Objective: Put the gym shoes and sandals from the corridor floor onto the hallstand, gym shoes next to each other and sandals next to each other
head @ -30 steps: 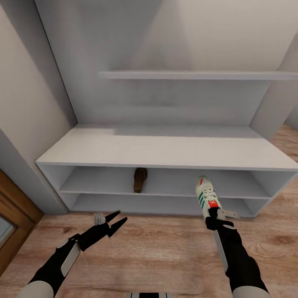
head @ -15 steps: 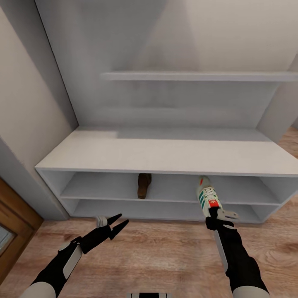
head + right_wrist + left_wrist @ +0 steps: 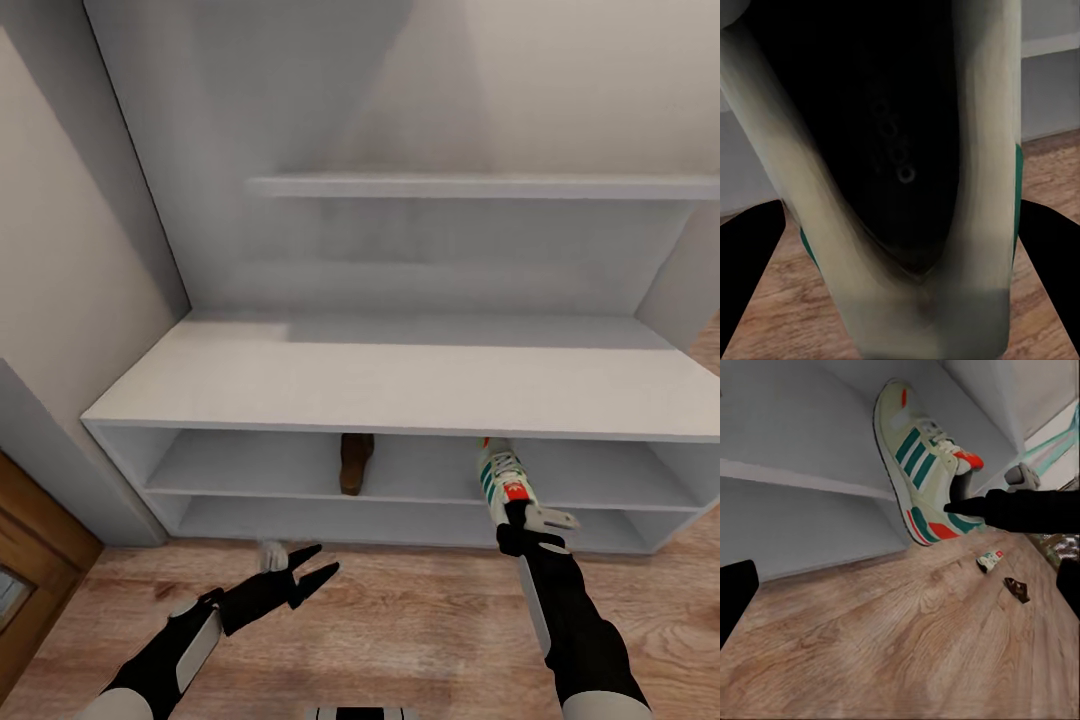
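Observation:
My right gripper [image 3: 514,509] is shut on the heel of a white gym shoe [image 3: 498,474] with green stripes. The shoe's toe points into the upper open tier of the white hallstand [image 3: 400,385], just under the bench top. In the left wrist view this gym shoe [image 3: 921,457] hangs above the corridor floor [image 3: 885,645]. The right wrist view looks into the shoe's dark opening [image 3: 900,150]. One brown sandal [image 3: 353,462] lies on the upper tier. My left gripper [image 3: 325,560] hangs open and empty over the floor [image 3: 400,620]. Far off on the floor lie another gym shoe [image 3: 989,560] and a sandal [image 3: 1017,589].
A grey wall [image 3: 70,300] closes the left side next to the hallstand. A wooden door frame [image 3: 35,540] stands at the lower left. The thin upper shelf [image 3: 470,187] runs across the back panel. Bare plank floor lies between my arms.
The whole view has shifted as the robot moved nearer the hallstand. The held shoe's toe now reaches under the bench top. My left gripper has moved to the right.

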### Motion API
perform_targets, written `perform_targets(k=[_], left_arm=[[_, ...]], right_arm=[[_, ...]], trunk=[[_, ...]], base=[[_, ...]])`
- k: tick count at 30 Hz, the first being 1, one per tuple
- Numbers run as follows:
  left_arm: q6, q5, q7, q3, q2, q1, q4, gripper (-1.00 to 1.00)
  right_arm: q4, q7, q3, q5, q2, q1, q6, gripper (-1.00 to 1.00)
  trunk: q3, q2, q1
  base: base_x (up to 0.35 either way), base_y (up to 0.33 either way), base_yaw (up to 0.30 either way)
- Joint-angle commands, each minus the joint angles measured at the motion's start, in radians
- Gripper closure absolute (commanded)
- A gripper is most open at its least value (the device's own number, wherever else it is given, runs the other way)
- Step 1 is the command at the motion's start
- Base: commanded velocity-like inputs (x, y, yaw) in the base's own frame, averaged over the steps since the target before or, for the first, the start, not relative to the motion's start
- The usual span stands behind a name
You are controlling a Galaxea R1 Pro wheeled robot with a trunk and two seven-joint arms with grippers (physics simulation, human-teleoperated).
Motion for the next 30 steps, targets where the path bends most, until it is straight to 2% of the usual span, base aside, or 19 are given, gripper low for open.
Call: perform_targets(k=[1,3,4,14,23,30], left_arm=[[-0.004,0.009,0.001,-0.021,0.0,-0.001,0.005,-1.0],[-0.005,0.009,0.001,-0.064,-0.003,-0.001,0.018,-1.0],[-0.005,0.01,0.001,-0.073,-0.004,-0.001,0.021,-1.0],[-0.006,0.01,0.001,-0.08,-0.005,-0.001,0.023,-1.0],[-0.005,0.01,0.001,-0.08,-0.005,-0.001,0.023,-1.0],[-0.006,0.01,0.001,-0.08,-0.024,-0.001,0.025,-1.0]], right_arm=[[-0.001,0.003,-0.002,0.01,0.001,-0.001,0.006,1.0],[-0.001,0.003,-0.002,0.01,0.001,-0.001,0.006,1.0],[-0.001,0.003,-0.002,0.01,0.001,-0.001,0.006,1.0],[-0.001,0.002,-0.002,0.01,0.001,-0.001,0.006,1.0],[-0.001,0.002,-0.002,0.01,0.001,-0.001,0.006,1.0],[-0.001,0.002,-0.002,0.01,0.001,-0.001,0.006,1.0]], trunk=[[-0.001,0.0,0.0],[-0.001,0.0,0.0],[-0.001,0.0,0.0],[-0.001,0.0,0.0],[-0.001,0.0,0.0],[-0.001,0.0,0.0]], base=[[0.005,0.002,0.0],[0.002,0.001,0.0],[0.0,0.0,0.0],[0.191,0.0,0.0],[0.059,0.0,0.0],[0.211,0.0,0.0]])
